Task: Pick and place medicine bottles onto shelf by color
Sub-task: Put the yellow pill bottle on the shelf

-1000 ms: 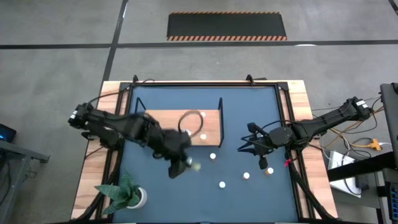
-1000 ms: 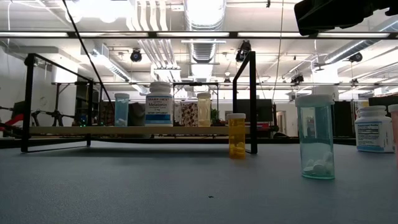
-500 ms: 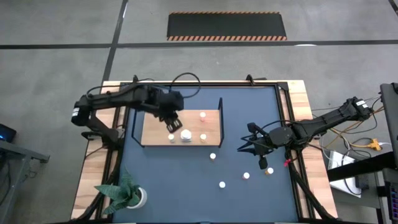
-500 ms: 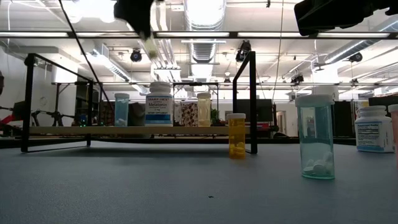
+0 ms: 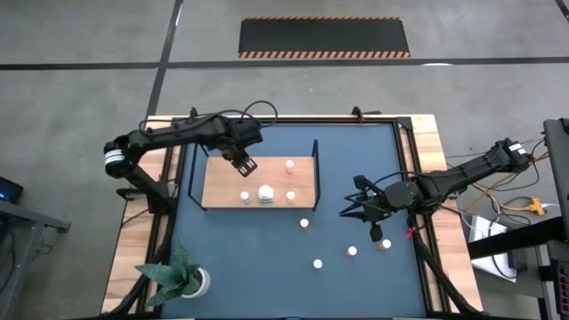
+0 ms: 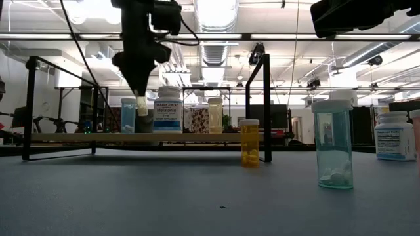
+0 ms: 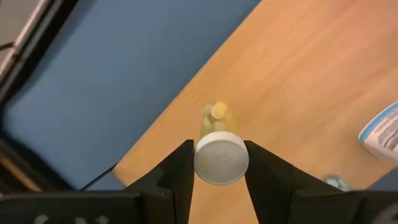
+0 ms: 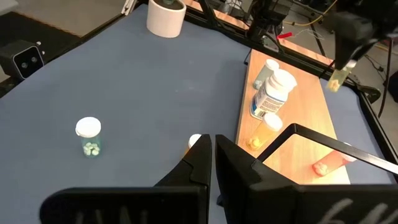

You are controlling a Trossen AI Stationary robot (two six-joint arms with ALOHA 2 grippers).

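Shelf (image 5: 222, 182) of light wood sits on the blue desk (image 5: 267, 276). Above its far-left part the left pincer (image 7: 219, 163) grips a yellowish white-capped bottle (image 7: 221, 155), hanging clear of the board. Four bottles stand on the shelf, including a large white one (image 5: 265, 193). The right pincer (image 8: 213, 144) hovers clenched, holding nothing, off the shelf's right end, near loose bottles on the desk.

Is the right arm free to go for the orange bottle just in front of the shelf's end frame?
Probably yes: the right gripper, jaws shut and empty, waits beside the orange bottle with open tabletop between. The left gripper is busy over the shelf.
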